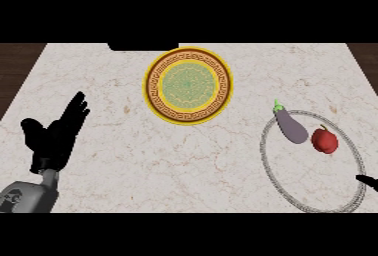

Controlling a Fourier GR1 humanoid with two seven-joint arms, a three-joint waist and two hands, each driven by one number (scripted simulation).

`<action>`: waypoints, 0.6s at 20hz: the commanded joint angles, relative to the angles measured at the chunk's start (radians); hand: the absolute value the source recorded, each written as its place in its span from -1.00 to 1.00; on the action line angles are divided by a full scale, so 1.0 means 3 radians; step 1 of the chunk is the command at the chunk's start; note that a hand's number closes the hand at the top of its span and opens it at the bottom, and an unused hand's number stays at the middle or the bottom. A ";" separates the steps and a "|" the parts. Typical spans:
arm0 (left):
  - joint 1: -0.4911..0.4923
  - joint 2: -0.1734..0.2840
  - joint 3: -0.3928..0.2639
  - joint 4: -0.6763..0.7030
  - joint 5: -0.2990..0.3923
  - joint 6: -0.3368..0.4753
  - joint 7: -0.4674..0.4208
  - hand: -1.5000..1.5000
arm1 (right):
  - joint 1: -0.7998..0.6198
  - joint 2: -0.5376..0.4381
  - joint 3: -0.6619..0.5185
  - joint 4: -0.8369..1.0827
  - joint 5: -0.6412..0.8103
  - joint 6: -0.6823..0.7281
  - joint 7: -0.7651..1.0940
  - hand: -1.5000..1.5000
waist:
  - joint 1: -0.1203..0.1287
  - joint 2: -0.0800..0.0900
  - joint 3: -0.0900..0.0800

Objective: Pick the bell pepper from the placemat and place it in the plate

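Note:
A red bell pepper [324, 140] lies on a round placemat [275, 172] with a grey braided rim at the right of the counter. An ornate plate [188, 85] with a gold and brown border and a green centre sits at the back middle, with nothing on it. My left hand [57, 133] rests open at the left side, fingers straight and pointing up. Only a small black tip of my right hand [368, 182] shows at the right edge, below and right of the pepper, apart from it.
A purple eggplant [291, 125] with a green stem lies on the placemat just left of the pepper. The marble counter ends in dark wood at the left and right edges. A dark object [144, 46] sits at the counter's far edge.

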 commanded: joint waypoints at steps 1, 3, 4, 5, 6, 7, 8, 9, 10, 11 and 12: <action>-0.0044 -0.0051 0.0104 0.0197 -0.0037 -0.0158 -0.0083 0.00 | -0.0091 0.0059 0.0181 -0.0176 0.0367 -0.0216 0.0384 -1.00 | -0.0005 -0.0005 -0.0006; 0.0148 -0.0016 0.0036 -0.0245 -0.0092 -0.0056 0.0175 0.00 | 0.0209 -0.0072 0.0165 -0.0697 0.0330 -0.0116 0.0719 -1.00 | -0.0015 -0.0020 -0.0007; -0.0091 -0.0127 0.0108 0.0167 -0.0157 -0.0120 0.0006 0.00 | -0.0169 -0.0032 0.0183 -0.0304 0.0486 -0.0070 0.0682 -1.00 | -0.0003 -0.0005 -0.0005; -0.0158 -0.0080 0.0096 -0.0045 -0.0125 -0.0077 0.0251 0.00 | 0.0046 -0.0073 0.0217 -0.0312 0.0517 -0.0022 0.0608 -1.00 | -0.0010 -0.0009 -0.0005; -0.0011 -0.0152 0.0136 0.0047 -0.0148 -0.0121 -0.0020 0.00 | -0.0090 -0.0140 0.0194 -0.0276 0.0533 0.0105 0.0740 -1.00 | 0.0001 -0.0007 -0.0005; -0.0089 -0.0215 0.0130 0.0227 -0.0168 -0.0126 -0.0070 0.00 | 0.0049 -0.0190 0.0202 -0.0344 0.0530 0.0169 0.0777 -1.00 | -0.0019 -0.0006 -0.0006; -0.0003 -0.0202 0.0108 0.0045 -0.0185 -0.0083 0.0019 0.00 | -0.0215 -0.0146 0.0275 -0.0237 0.0607 0.0192 0.1047 -1.00 | 0.0015 -0.0005 -0.0005; -0.0007 -0.0120 0.0145 0.0106 -0.0182 -0.0164 -0.0032 0.00 | -0.0223 -0.0191 0.0379 -0.0427 0.0664 0.0247 0.1305 -1.00 | 0.0013 -0.0006 -0.0007; 0.0062 -0.0059 0.0239 -0.0031 -0.0070 -0.0247 0.0018 0.00 | -0.0071 -0.0159 0.0430 -0.0622 0.0719 0.0212 0.1406 -1.00 | 0.0004 -0.0013 -0.0008; 0.0075 -0.0166 0.0119 0.0034 -0.0228 -0.0193 -0.0065 0.00 | -0.0271 -0.0064 0.0483 -0.0283 0.0849 0.0225 0.1268 -1.00 | 0.0022 -0.0004 -0.0005; -0.0121 -0.0104 0.0220 0.0013 -0.0143 -0.0222 0.0184 0.00 | -0.0130 -0.0123 0.0494 -0.0651 0.0866 0.0228 0.1561 -1.00 | -0.0009 -0.0010 -0.0006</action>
